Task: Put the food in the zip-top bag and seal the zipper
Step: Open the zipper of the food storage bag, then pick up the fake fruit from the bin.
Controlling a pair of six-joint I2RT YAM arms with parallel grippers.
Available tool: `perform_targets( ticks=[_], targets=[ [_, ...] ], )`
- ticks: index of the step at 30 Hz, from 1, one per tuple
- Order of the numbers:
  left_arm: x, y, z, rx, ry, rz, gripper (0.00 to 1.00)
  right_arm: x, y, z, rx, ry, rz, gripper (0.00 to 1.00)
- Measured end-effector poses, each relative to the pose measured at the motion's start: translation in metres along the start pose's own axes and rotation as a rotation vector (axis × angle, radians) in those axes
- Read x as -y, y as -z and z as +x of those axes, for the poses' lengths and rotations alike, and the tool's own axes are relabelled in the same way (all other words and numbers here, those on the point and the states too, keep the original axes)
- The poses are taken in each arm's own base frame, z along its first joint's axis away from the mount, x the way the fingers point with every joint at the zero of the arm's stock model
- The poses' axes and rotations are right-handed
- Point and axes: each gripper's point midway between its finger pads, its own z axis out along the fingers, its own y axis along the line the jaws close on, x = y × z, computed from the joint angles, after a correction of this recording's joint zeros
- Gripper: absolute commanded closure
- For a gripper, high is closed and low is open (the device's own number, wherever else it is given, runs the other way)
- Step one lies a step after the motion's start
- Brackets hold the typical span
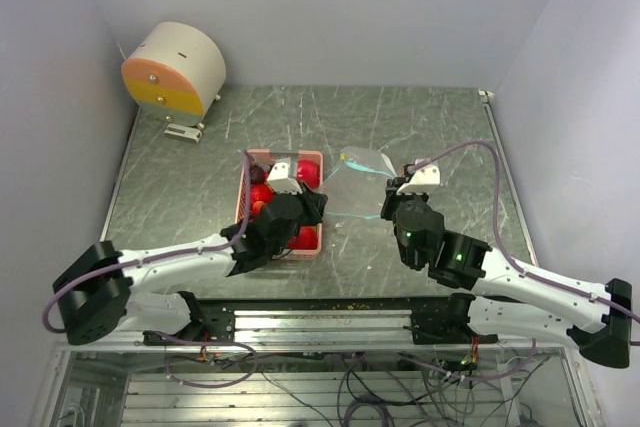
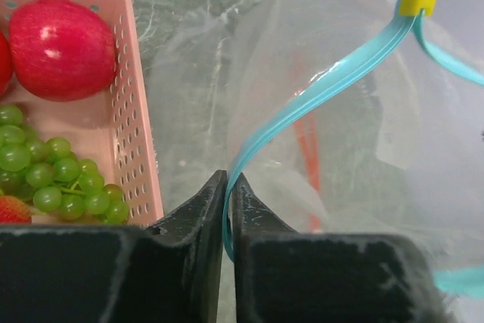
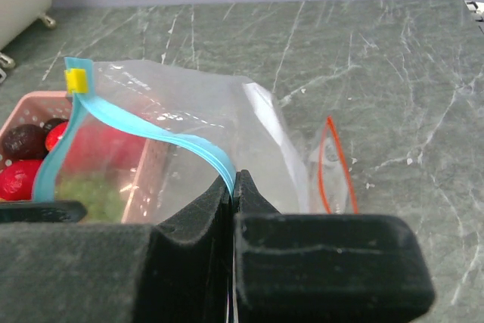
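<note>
Limp, slippery bag [image 1: 355,187] at surface [image 1: 450,127] centre, pinched at its stiffer blue zipper strip [image 2: 340,73] by left fingers [image 2: 198,217] and right fingers [image 3: 203,209]; light glossy food [image 2: 60,49] apparently all in tray [image 2: 136,149].

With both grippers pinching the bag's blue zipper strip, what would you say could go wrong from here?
1. The left gripper and right gripper each pinch the blue zipper strip only at their fingertips, so the thin strip might slip out.
2. The apple and grapes lie in the pink tray; with both arms holding the bag, freeing one to fetch food could let the mouth collapse.
</note>
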Motion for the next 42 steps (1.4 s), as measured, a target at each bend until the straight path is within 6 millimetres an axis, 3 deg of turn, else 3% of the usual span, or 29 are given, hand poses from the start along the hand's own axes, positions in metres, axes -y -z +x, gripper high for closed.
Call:
perform_targets(
  ticks=[4,6,11,16,19,23,28,31,39,42],
  targets=[
    [-0.001,-0.019,0.021,-0.054,-0.07,0.01,0.51,0.002,-0.001,0.005,-0.007,0.019,0.018,1.0],
    [0.002,-0.024,0.027,-0.071,-0.094,0.031,0.34,0.003,-0.002,0.006,-0.006,0.024,0.031,1.0],
    [0.016,-0.02,0.019,-0.071,-0.138,0.102,0.01,0.005,-0.005,0.008,-0.006,0.046,0.064,1.0],
    [0.034,0.006,-0.018,-0.009,-0.142,0.17,0.0,0.005,-0.007,0.011,-0.009,0.064,0.083,1.0],
    [0.038,0.029,-0.045,0.043,-0.117,0.189,0.05,0.006,-0.007,0.011,-0.008,0.064,0.088,1.0],
    [0.012,0.053,-0.062,0.089,-0.067,0.114,0.1,0.005,-0.007,0.011,-0.008,0.063,0.087,1.0],
    [-0.04,0.07,-0.057,0.088,0.011,-0.081,0.08,0.004,-0.008,0.012,-0.01,0.061,0.084,1.0],
    [-0.067,0.075,-0.048,0.078,0.057,-0.201,0.01,0.003,-0.008,0.013,-0.014,0.059,0.078,1.0],
    [-0.12,0.072,0.0,-0.007,0.166,-0.487,0.01,-0.001,-0.008,0.014,-0.019,0.049,0.061,1.0],
    [-0.131,0.073,0.012,-0.026,0.191,-0.563,0.01,-0.001,-0.008,0.014,-0.019,0.044,0.059,1.0]
  ],
)
